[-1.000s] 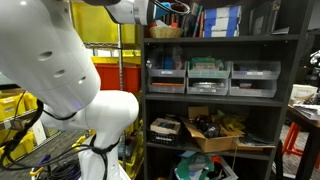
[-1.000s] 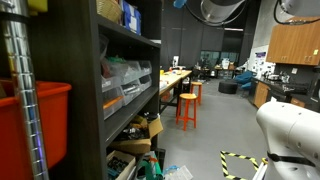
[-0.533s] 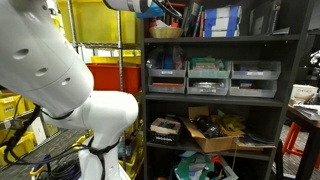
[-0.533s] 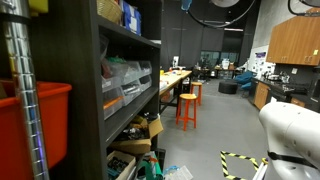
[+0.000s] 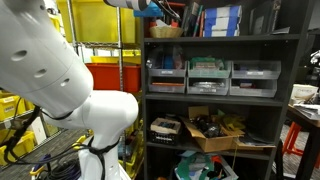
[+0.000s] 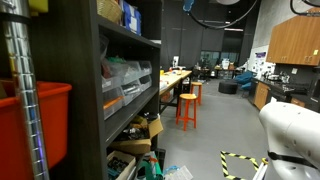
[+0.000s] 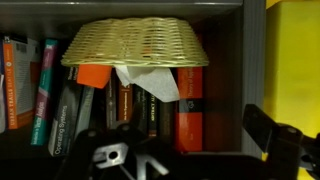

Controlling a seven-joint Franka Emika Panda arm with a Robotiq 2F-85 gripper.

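Observation:
In the wrist view a woven wicker basket (image 7: pixel 135 42) fills the top, with white paper (image 7: pixel 150 80) showing at its mouth; the picture seems to stand upside down. Behind it stand books, one with an orange spine (image 7: pixel 188 105). My gripper (image 7: pixel 190 155) is open and empty, one dark finger (image 7: pixel 272 138) at the right and dark parts at the lower left. In an exterior view the gripper (image 5: pixel 150 9) hangs at top-shelf height, just left of the basket (image 5: pixel 166 31) and not touching it.
A dark shelf unit (image 5: pixel 215 95) holds books on top, grey bins (image 5: pixel 208 76) in the middle and a cardboard box (image 5: pixel 213 130) below. Yellow racks (image 5: pixel 105 50) stand behind the arm. Two orange stools (image 6: pixel 187 107) and benches lie down the aisle.
In an exterior view my gripper has moved slightly down and turned. The basket and books have not moved.

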